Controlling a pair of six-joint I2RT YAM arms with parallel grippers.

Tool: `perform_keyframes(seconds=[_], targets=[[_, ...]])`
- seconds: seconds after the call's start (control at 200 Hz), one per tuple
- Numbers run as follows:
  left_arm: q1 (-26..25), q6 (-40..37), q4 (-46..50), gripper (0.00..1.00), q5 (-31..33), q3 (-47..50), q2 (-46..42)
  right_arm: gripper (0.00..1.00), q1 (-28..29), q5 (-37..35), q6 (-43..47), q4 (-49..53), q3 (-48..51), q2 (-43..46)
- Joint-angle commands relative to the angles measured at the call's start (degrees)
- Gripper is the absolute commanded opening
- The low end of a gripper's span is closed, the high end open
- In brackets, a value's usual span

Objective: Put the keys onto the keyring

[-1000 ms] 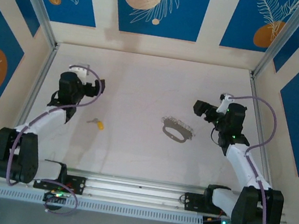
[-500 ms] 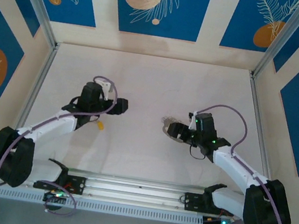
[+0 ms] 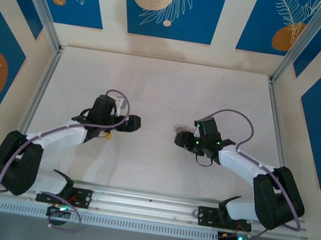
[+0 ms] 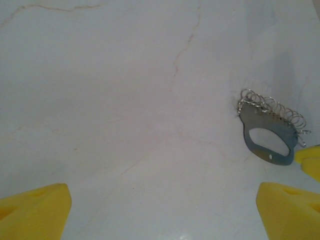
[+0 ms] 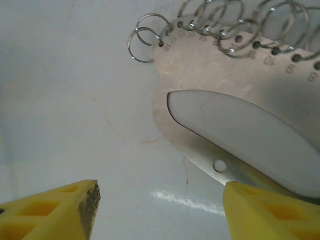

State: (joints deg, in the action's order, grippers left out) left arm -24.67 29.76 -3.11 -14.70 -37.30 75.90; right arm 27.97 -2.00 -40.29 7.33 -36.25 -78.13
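Right wrist view: the thin grey metal oval keyring (image 5: 210, 70), small silvery wire loops (image 5: 225, 22) strung along its edge, lies on the pale table (image 5: 75, 100). The right gripper (image 5: 160, 195), jaws closing, straddles its rim; the left gripper (image 4: 162, 200) gapes near a small yellow-tipped object (image 3: 107, 136).

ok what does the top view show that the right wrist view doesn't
top view: the left arm and right arm from above, plus a small yellow object by the left arm. right wrist view: close detail of wire rings threaded through marked holes in the keyring, right jaws apart at its edge. both: the keyring and rings lying on the table.
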Motion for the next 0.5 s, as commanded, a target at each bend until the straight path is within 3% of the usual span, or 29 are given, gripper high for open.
perform_keyframes(seconds=[0.0, 0.23, 0.495], targets=[[-0.4, 1.5, -3.1, 0.95, -3.6, -2.5, 0.6, 0.63, 0.9, -1.5, -1.0, 0.1, -2.9, -2.5], [-0.4, 2.8, -1.3, 0.96, -3.3, -5.7, 2.1, 0.49, 1.3, -1.3, -0.5, -0.5, -7.3, -9.6], [-0.4, 4.9, -3.4, 0.96, -3.7, -4.9, 1.9, 0.44, 1.5, 0.0, 0.1, -1.3, -10.4, -14.8]])
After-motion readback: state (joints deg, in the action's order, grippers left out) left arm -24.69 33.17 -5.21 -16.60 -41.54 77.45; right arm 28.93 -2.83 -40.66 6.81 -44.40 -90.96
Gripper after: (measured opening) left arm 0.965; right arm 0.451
